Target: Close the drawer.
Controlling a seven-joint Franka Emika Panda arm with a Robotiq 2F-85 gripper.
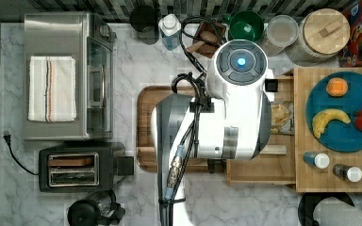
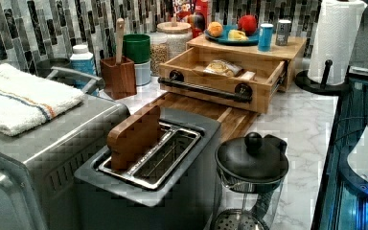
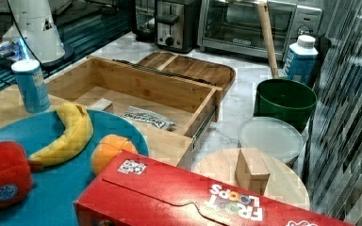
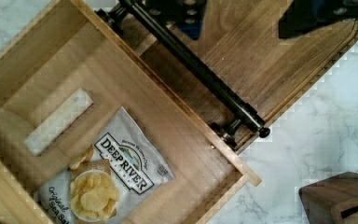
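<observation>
Standing pulled out over the cutting board (image 4: 279, 60), the drawer (image 4: 121, 107) holds 1 chip bag (image 4: 116, 172), with its black handle (image 4: 196, 67) right at the gripper (image 4: 242, 16), handy for pushing; the jaws are part open.

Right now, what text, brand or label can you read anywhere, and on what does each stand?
"DEEP RIVER", "Original", "Sea Sal..." cut off: chip bag in the drawer.
"FROOT LOOPS": red cereal box.
Small print above the bag's brand name: too small to read.
White sticker on the cereal box: unreadable.
White bottle label: blurred.
</observation>
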